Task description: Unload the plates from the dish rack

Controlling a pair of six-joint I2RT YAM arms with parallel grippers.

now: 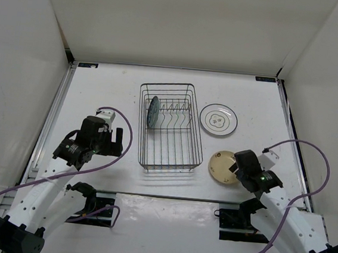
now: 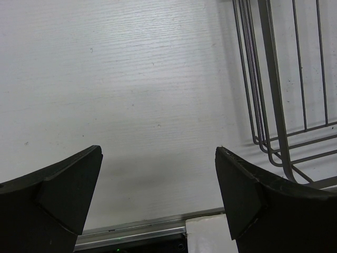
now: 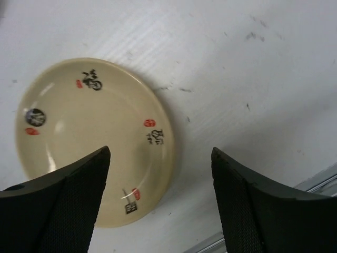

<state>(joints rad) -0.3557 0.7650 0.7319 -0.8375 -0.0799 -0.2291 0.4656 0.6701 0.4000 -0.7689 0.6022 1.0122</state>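
Your right gripper (image 3: 160,153) spread over the cream plate (image 3: 89,137) on the table (image 1: 100,90), marks unreadable, left gripper (image 2: 158,150) spread beside the rack (image 1: 171,167), three plates, white plate (image 1: 218,119) on table, blue plate (image 1: 153,112) upright in rack

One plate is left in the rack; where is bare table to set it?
Bare: the table left of the dish rack, around the left gripper, and behind the rack. Crowded: right of it, with the white plate, cream plate and right gripper.
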